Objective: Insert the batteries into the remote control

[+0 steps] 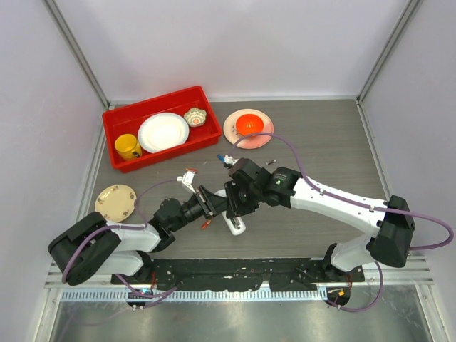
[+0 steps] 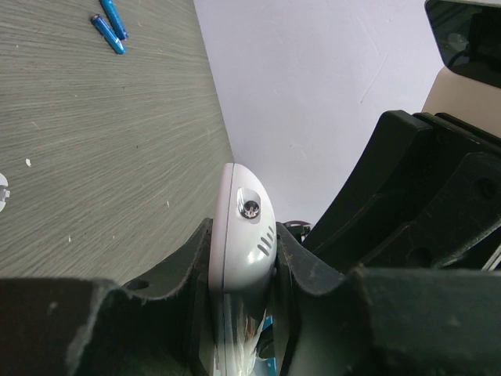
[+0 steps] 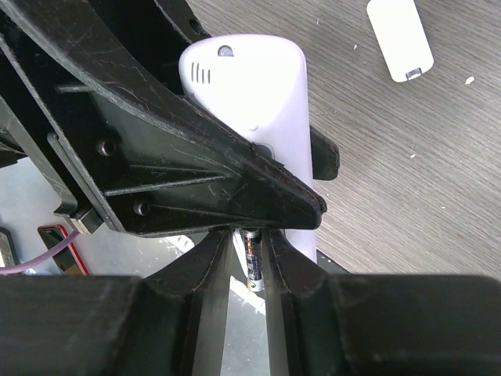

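My left gripper (image 2: 243,247) is shut on the white remote control (image 2: 239,205), holding it on edge above the table. From above, the remote's end (image 1: 236,226) sticks out below the two grippers, which meet at mid-table. My right gripper (image 3: 250,241) stands open around a dark battery (image 3: 252,265) with a silver end. A gap shows on the battery's left side, and its upper end is hidden behind the left gripper's finger (image 3: 196,180). The remote (image 3: 254,86) rises just beyond it. Two blue batteries (image 2: 109,25) lie on the table, seen from above as loose batteries (image 1: 226,158).
A small loose white cover piece (image 3: 400,38) lies on the wood. A red bin (image 1: 118,117) at the back left holds a yellow cup (image 1: 127,146), a white plate (image 1: 163,132) and a small bowl (image 1: 194,116). A pink plate (image 1: 231,132) and a tan plate (image 1: 115,201) also sit on the table.
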{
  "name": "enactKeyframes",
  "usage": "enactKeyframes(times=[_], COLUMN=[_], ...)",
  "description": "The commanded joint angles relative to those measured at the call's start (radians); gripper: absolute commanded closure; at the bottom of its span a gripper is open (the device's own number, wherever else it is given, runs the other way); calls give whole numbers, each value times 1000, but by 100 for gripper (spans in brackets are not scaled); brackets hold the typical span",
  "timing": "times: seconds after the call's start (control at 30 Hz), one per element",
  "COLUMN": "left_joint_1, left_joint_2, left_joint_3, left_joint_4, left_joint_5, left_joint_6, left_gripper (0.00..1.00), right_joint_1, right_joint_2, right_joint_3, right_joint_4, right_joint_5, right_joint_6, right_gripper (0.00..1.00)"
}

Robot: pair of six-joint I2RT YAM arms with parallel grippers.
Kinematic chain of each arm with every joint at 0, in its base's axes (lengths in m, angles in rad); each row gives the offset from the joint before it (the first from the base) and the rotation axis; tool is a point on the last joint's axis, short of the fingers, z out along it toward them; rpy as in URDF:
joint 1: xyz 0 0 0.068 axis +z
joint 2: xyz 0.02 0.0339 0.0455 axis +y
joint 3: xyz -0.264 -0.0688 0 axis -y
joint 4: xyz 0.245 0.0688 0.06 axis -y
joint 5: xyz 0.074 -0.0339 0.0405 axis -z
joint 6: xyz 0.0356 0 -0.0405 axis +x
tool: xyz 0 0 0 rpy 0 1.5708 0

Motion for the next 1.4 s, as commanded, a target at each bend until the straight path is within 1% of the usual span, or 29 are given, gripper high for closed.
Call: enactKeyframes(times=[0.0,0.07,0.33,0.47,0.87,1.37], left_joint_1=[-54,-56,-54,-56,-54,-54], left_joint_2=[-23,-20,6,9,9,33], left_joint_3=[27,27,27,29,19,32], left_joint_4=[399,399,400,400,400,400], left_joint_5=[80,78,74,71,54,46], left_joint_6=[-65,-66,-66,-63,-51,-45], left_gripper=[100,100,100,100,100,100], right_joint_1=[-15,-15,-15,-15,-14,-14], right_joint_2=[30,26,15,12,-20,-51], right_joint_3=[13,11,31,37,74,80], right_joint_4=[181,181,172,161,93,8], right_joint_5=[72,72,66,63,60,72], right_joint_6=[-14,-14,-9,-9,-28,-55], right_gripper=[72,72,64,62,58,57])
